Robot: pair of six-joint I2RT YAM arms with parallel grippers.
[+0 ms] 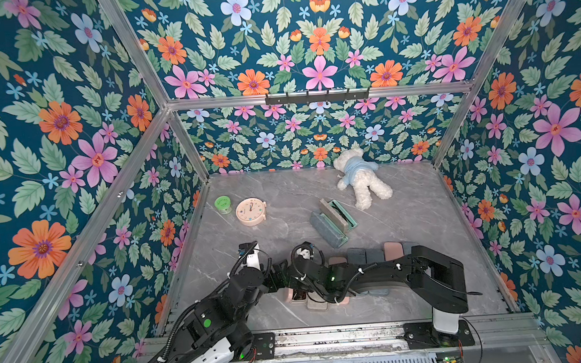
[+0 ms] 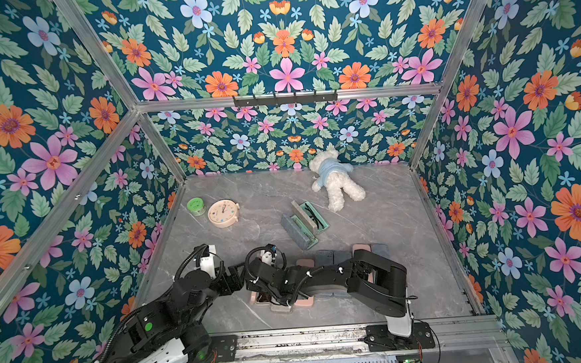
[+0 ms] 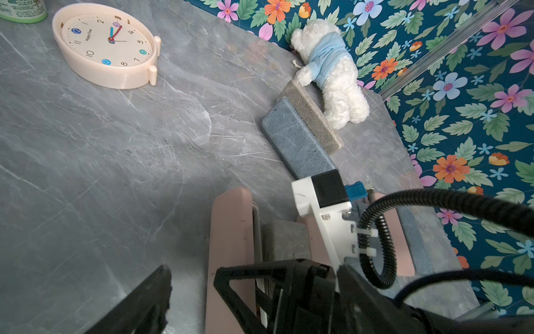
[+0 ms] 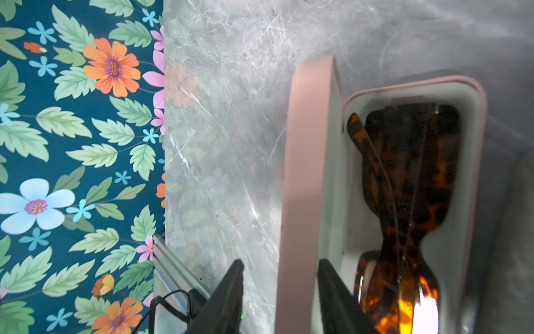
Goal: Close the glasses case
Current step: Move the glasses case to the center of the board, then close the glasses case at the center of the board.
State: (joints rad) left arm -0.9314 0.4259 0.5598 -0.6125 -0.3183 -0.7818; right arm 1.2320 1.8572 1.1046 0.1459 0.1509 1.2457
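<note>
Right wrist view: right end effector [image 4: 280, 261] spread astride pink lid [image 4: 306, 159], sunglasses [image 4: 410, 173] cropped.

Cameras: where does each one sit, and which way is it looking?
Top views: high above the base, looking down at the grey marble table; left arm and right arm show.
Left wrist: on the left arm, facing the round cream clock; left pincer shows.
Right wrist: on the right arm, looking into the open pink glasses case; right pincer straddles its lid.
Shared: both wrist views show the pink glasses case.
</note>
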